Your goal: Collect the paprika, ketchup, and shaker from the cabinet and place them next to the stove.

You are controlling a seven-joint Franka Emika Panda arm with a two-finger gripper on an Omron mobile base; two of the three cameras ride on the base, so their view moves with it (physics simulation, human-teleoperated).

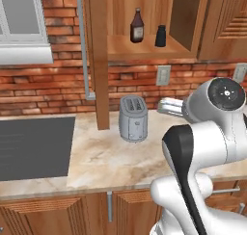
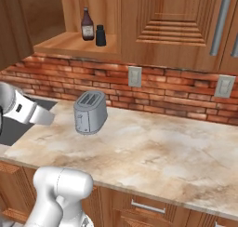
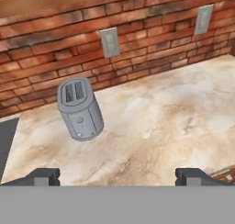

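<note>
Ketchup (image 1: 137, 26) and shaker (image 1: 161, 36) side by side on cabinet (image 1: 144, 48) shelf, toaster (image 1: 132, 118) on bench (image 1: 111, 157) below, gripper (image 3: 117, 176) empty, jaws wide, seemingly above bench.

Reddish-brown wooden wall cabinet (image 1: 144, 48): smooth grained wood. Dark brown narrow-necked ketchup bottle (image 1: 137, 26): glossy, white paper-like label. Small black tapered shaker (image 1: 160, 36): matt. Grey two-slot toaster (image 1: 132, 118): dull brushed metal. Beige marbled tabletop (image 2: 162, 147): polished stone. Red brick wall (image 3: 137, 39): rough.
</note>
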